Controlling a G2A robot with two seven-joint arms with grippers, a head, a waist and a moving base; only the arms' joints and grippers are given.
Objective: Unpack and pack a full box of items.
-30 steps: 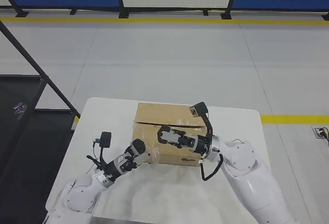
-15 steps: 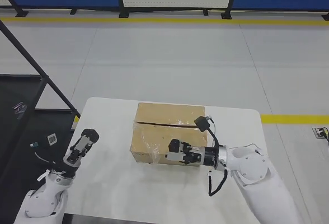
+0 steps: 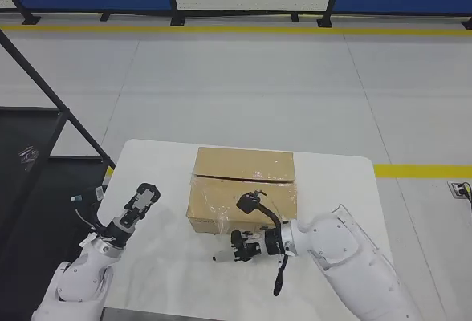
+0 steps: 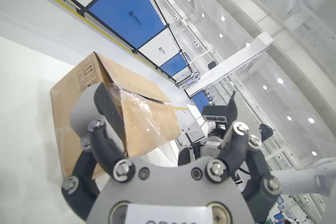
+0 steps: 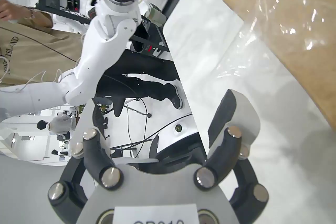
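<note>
A brown cardboard box (image 3: 244, 188) stands mid-table, its top flaps folded shut along a seam, with loose clear tape (image 3: 220, 210) hanging down its front. In the left wrist view the box (image 4: 76, 101) shows one flap slightly lifted. My left gripper (image 3: 146, 193) hovers open over the table left of the box, well apart from it, with nothing between its fingers (image 4: 102, 104). My right gripper (image 3: 222, 257) is low over the table just in front of the box's front left corner, open and empty. The right wrist view has the box (image 5: 288, 12) off to one side of that gripper (image 5: 160, 114).
A white table (image 3: 340, 184) carries the box. A black metal frame (image 3: 51, 120) stands off the table's left side, close to my left arm. Bare tabletop lies left and right of the box and along the front edge.
My right gripper came down to the table in front of the box. My left arm pulled away from the box to the table's left, then edged back toward it.
</note>
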